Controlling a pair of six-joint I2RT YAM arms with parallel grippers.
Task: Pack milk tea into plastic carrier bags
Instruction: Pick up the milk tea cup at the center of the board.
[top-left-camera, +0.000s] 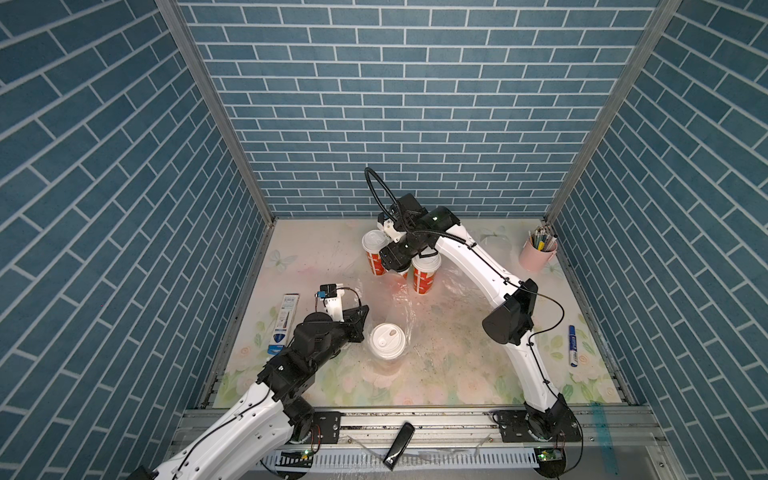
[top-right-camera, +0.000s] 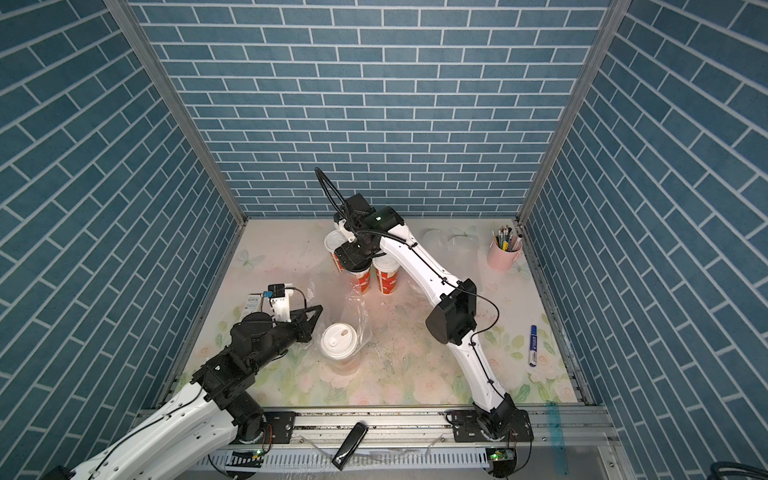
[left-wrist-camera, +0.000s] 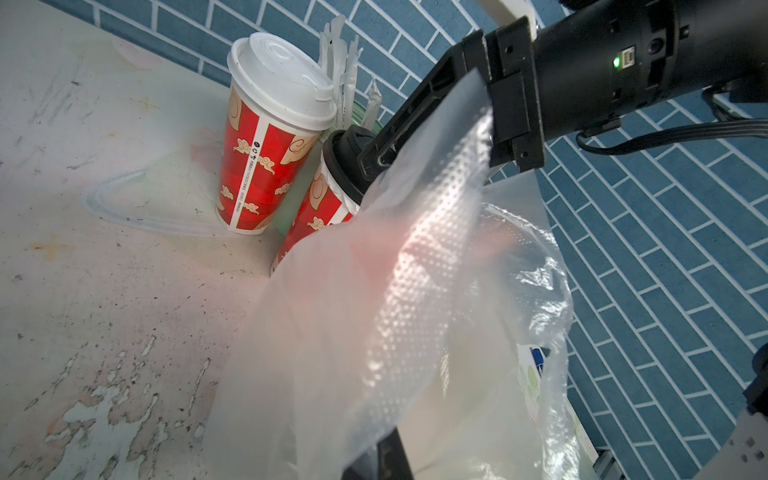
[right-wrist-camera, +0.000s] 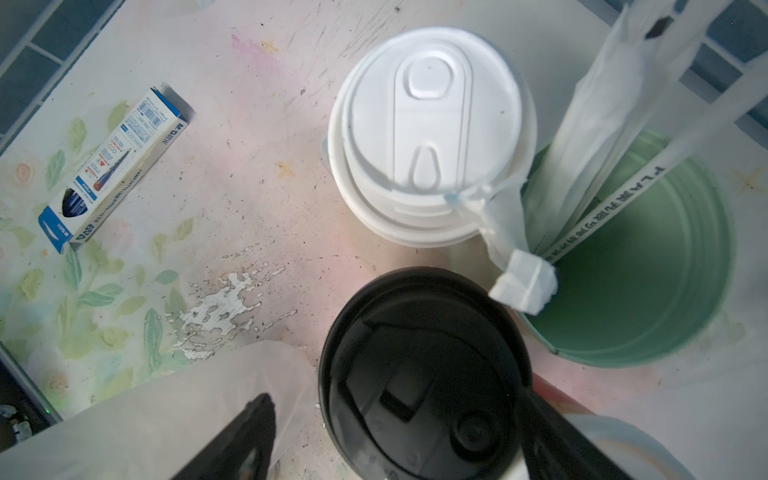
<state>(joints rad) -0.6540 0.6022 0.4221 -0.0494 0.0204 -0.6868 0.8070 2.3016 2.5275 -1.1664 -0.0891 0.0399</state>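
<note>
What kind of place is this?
Probably a robot practice booth, not a real shop: brick-print panel walls, two robot arms bolted to a metal rail, and milk tea cups on a worn flowery table.

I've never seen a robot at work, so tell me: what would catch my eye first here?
The right gripper hangs open, jaws either side of a black-lidded cup, in the cluster of red cups at the far middle of the table. Near the front, the left gripper is shut on a clear plastic bag, with a white-lidded cup seemingly standing inside it.
</note>
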